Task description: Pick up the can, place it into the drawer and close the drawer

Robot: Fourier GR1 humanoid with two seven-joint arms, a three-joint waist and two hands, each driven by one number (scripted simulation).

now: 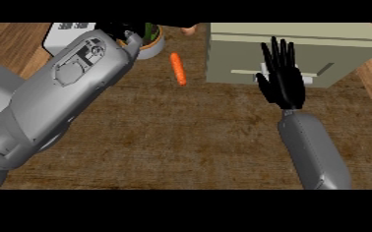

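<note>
A: Looking at the right robot hand (283, 78) now: black, fingers straight and spread, pointing up the view, released, holding nothing. It sits in front of the pale beige box-shaped drawer unit (291, 49) at the upper right of the brown wood-grain worktop (181, 137), and it overlaps the unit's light bar handle (243, 72).

B: Left one?

A: The left grey forearm (65, 93) comes in big and diagonal from the lower left, reaching to the upper left. The left robot hand (123, 31) is mostly hidden past the forearm's end; only dark bits show. Can't tell if it is clenched or released.

B: Where's the can?

A: Can't pick it out. At the upper left, right at the forearm's tip, there's a grey round bowl-like container (151, 48) with something green (150, 30) in it, partly covered. If the can is there, the arm hides it.

B: Anything else on the worktop?

A: A slim orange carrot (178, 69), lying nearly upright in the view, between the grey container and the drawer unit, touching neither. A white flat object (62, 32) at the top left edge, partly behind the forearm. A small tan thing (190, 29) at the top edge, cut off, just left of the drawer unit.

B: Drawer open or closed?

A: Can't tell from this angle.
</note>
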